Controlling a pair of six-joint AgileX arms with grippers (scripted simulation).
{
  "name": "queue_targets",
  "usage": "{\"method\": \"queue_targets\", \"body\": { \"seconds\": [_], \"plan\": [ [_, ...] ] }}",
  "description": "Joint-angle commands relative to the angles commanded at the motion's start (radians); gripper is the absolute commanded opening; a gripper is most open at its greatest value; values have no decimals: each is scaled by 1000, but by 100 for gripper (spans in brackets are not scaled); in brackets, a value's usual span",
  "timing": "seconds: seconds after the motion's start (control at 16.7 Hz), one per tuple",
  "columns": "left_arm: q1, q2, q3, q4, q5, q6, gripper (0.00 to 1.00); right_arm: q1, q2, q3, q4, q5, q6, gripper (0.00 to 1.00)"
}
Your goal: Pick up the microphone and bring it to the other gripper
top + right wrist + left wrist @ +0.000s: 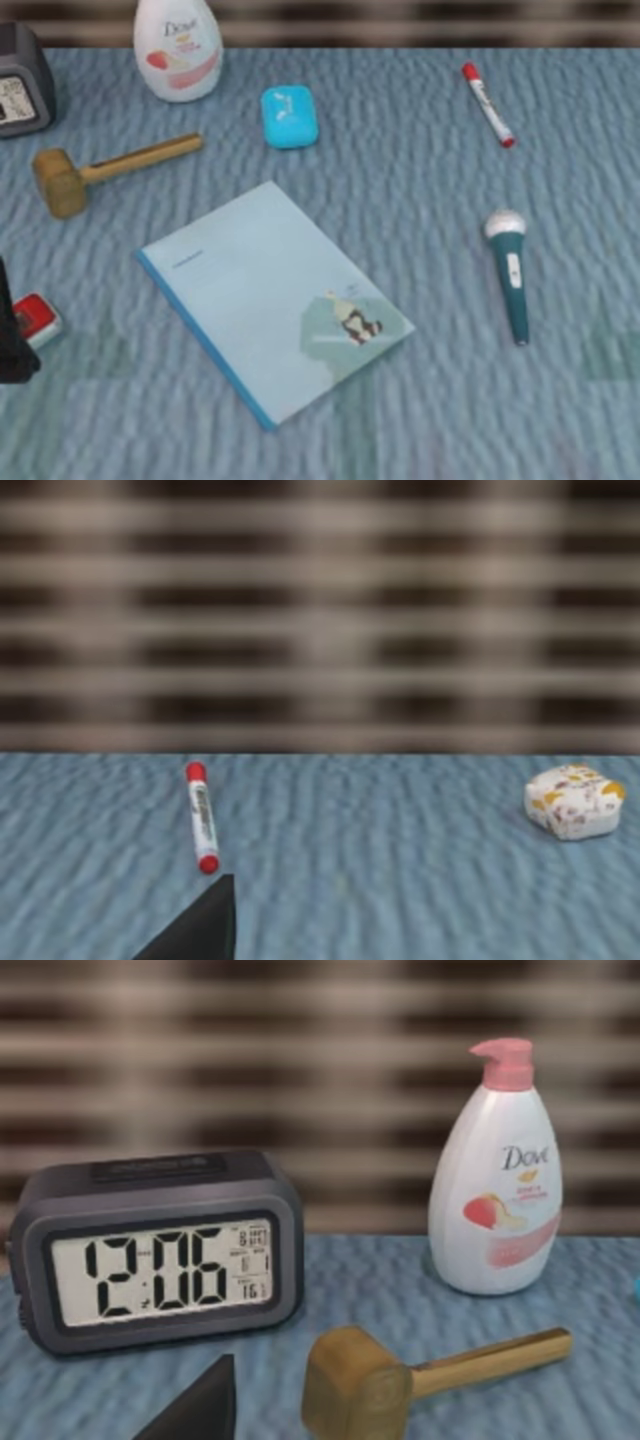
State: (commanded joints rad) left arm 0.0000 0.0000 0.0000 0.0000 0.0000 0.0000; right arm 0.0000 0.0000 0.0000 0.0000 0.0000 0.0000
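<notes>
— Well to the right of the left gripper (8,340), which shows only as a black shape at the table's left edge, what lies on the blue ribbed tablecloth (420,200)?

— The microphone (510,275), with a slim teal handle, a white switch strip and a round silvery-white head. It lies flat. Its long axis runs nearly front to back; the head points toward the far edge and the tapered tail toward the near edge.

— Is either claw touching it?

— No. The left gripper sits beside a small red-and-white box (36,320), far from the mic. Each wrist view shows only one black fingertip, so I cannot tell whether the left or right claw is open or closed. The right gripper (200,925) is outside the top view.

— What else is nearby?

— A thin white marker with red cap (488,104) lies beyond the mic's head, and a pale blue notebook (275,300) lies between the mic and the left gripper.
</notes>
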Motion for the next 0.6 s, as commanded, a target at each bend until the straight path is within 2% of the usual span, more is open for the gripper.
{"method": "queue_targets", "body": {
  "seconds": [0.3,0.6],
  "plan": [
    [0,0,0,0,0,0,100,21,62,50,-44,-1,17,100],
    [0,0,0,0,0,0,100,101,377,272,-224,7,97,100]
  ]
}}
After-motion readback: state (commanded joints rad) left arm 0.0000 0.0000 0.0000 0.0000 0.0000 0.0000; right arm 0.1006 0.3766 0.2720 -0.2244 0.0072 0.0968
